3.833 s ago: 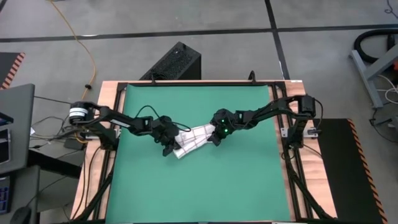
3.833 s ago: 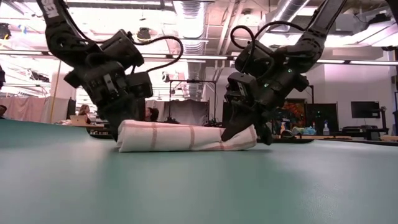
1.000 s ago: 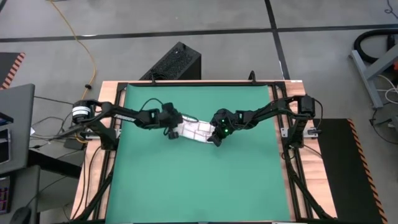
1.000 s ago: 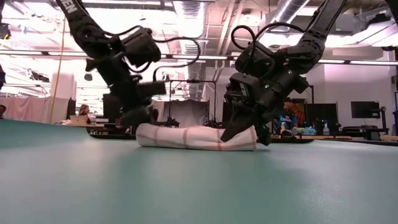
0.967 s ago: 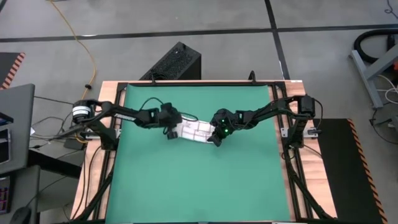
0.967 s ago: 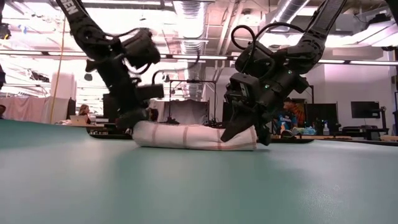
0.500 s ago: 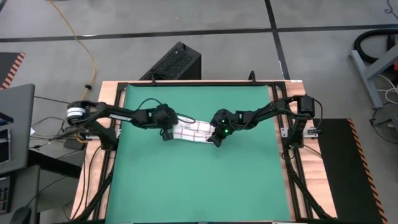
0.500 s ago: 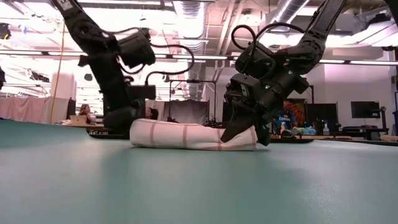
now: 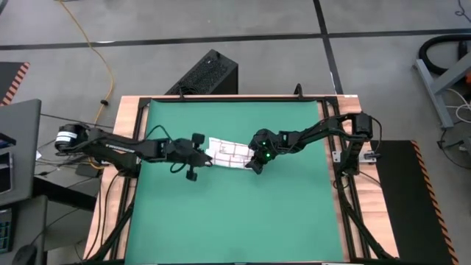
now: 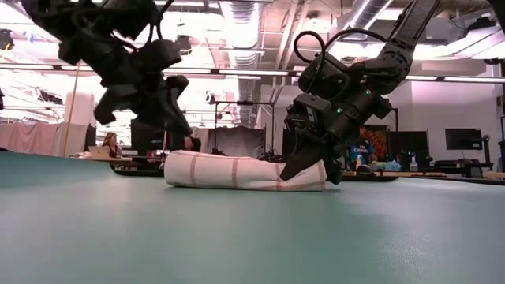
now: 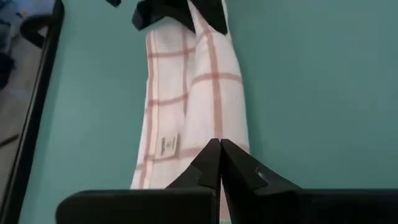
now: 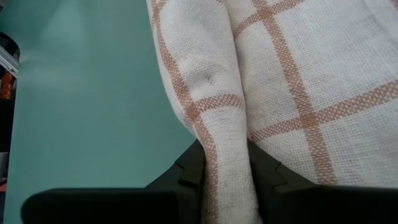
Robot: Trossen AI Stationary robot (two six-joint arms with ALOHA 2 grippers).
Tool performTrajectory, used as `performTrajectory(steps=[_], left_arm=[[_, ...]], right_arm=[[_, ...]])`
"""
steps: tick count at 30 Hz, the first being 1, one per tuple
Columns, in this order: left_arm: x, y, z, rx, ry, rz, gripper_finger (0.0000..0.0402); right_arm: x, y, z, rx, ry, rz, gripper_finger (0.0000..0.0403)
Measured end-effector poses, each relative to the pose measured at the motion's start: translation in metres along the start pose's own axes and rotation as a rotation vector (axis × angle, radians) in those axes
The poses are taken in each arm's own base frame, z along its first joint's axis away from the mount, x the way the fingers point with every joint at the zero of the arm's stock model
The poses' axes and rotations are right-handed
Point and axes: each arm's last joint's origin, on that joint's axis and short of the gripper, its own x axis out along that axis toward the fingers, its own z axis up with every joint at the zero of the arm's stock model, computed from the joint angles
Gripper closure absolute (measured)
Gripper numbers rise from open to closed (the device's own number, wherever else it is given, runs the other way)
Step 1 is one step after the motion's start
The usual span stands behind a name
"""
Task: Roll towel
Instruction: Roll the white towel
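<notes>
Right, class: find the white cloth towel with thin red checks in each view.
High view: white red-checked cloth towel, mat centre.
Low view: rolled, centre.
Left wrist view: running up the middle.
Right wrist view: fills centre and right.
Shared landmark: right gripper pinching one end.

My two arms are black, jointed, matte links with looped black cables. My left gripper (image 9: pixel 193 157) has dark angular fingers (image 11: pixel 205 168) with wedge tips. My right gripper (image 9: pixel 254 163) carries a green light on the wrist (bright dot), blocky black housing, notched fingers (image 12: pixel 186 174). Silver cylinder at left base.
</notes>
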Motion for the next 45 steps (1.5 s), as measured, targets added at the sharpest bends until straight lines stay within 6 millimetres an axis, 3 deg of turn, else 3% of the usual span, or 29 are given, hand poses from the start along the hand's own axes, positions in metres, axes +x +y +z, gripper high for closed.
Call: performTrajectory(steps=[8, 20, 31, 38, 45], left_arm=[[0.026, 0.020, -0.023, -0.063, 0.009, 0.068, 0.0401], [0.065, 0.019, -0.058, -0.142, 0.084, -0.005, 0.0401], [0.066, 0.016, -0.071, -0.212, 0.188, -0.073, 0.0401], [0.066, 0.015, -0.072, -0.222, 0.189, -0.083, 0.0401], [0.066, 0.015, -0.073, -0.224, 0.190, -0.084, 0.0401]], right_arm=[[0.000, 0.000, 0.000, 0.000, 0.001, -0.002, 0.0310], [0.000, 0.000, 0.000, -0.009, -0.002, -0.002, 0.0310], [0.000, 0.001, 0.002, -0.171, -0.019, 0.005, 0.0305], [-0.003, 0.001, 0.005, -0.218, -0.038, 0.010, 0.0258], [-0.023, 0.006, 0.015, -0.322, -0.090, 0.006, 0.0230]])
